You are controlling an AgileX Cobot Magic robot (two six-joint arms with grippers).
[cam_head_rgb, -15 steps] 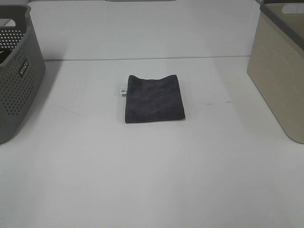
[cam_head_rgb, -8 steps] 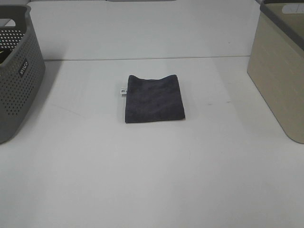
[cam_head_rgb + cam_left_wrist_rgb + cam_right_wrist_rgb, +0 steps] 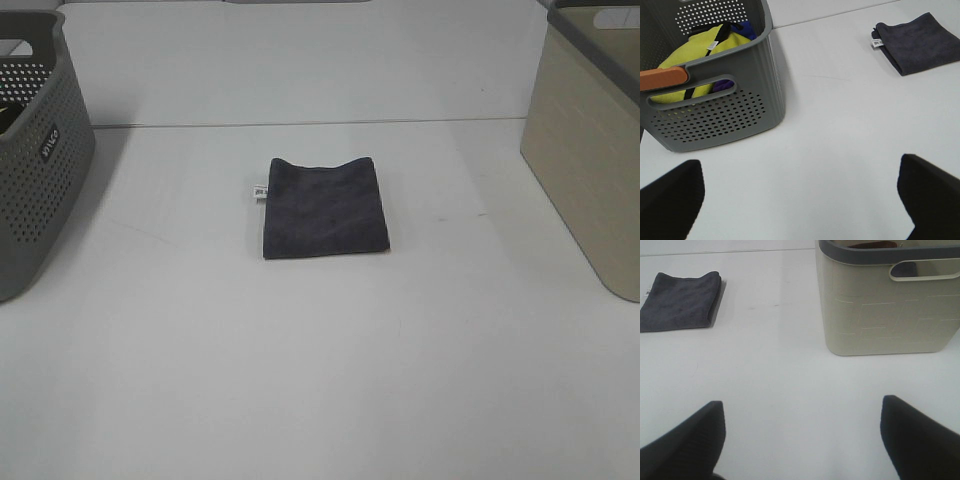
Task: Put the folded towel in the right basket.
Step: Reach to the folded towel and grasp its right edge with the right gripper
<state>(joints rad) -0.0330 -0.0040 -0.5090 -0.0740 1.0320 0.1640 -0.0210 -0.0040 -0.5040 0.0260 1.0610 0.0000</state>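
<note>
Left fingers spread wide, holding nothing; right fingers less wide and empty, both above the white desk. At the desk's right side, beige right basket: upright, dark grey rim, handle slot near the top; contents hard to make out. At the left side, grey perforated left basket, with a yellow cloth and something purple inside, and an orange bar by its rim. Between the two, well apart from both, dark grey folded towel, flat on the desk near the middle. Smallest of all, a white label sticking out from the towel's edge, on the side toward the left basket.
</note>
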